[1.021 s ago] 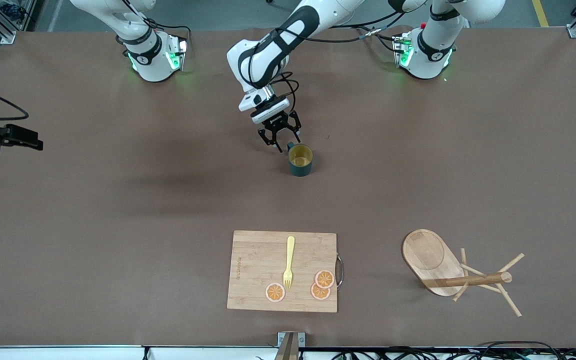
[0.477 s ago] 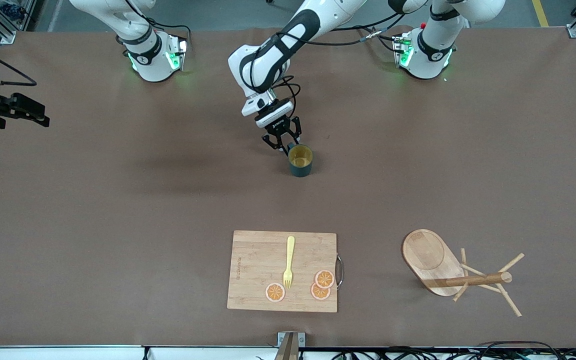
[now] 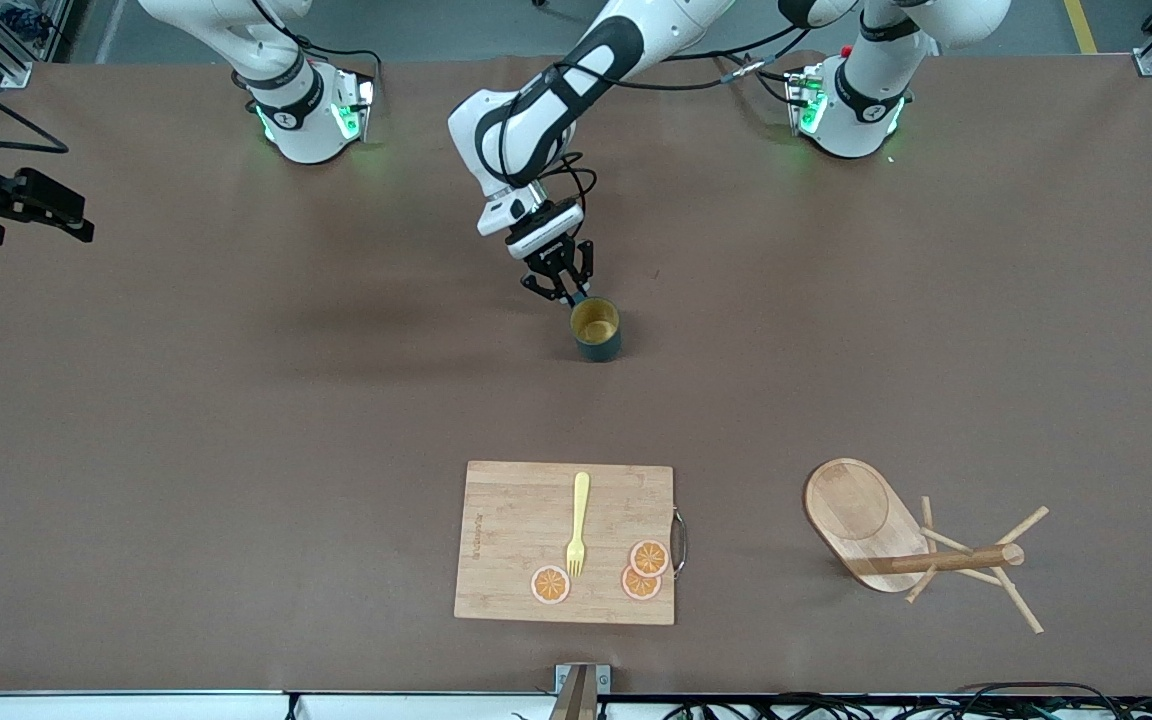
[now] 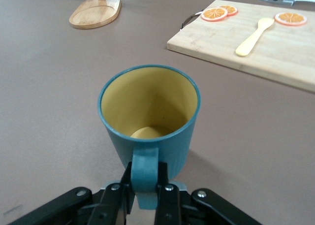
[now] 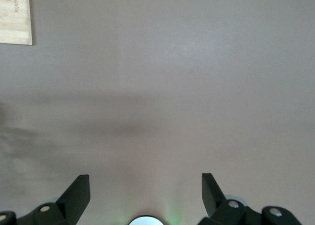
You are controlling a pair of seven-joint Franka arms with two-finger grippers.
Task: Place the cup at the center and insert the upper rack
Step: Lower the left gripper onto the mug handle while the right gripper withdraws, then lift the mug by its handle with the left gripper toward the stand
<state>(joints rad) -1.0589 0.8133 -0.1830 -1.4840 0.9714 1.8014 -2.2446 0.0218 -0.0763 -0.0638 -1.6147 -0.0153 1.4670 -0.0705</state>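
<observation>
Cup handle is clamped by left gripper; cup should be kept upright. Right gripper is high above the table, fingers apart.

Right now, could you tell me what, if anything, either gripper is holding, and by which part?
The left gripper is shut on the cup, by its handle; the right gripper holds nothing.

2 white robot arms with glossy rounded shells and black bands at the joints. Each round base glows green. Loose black cables loop along the left arm to its wrist. Both grippers are black; the left gripper shows small silver screws on its fingers.
</observation>
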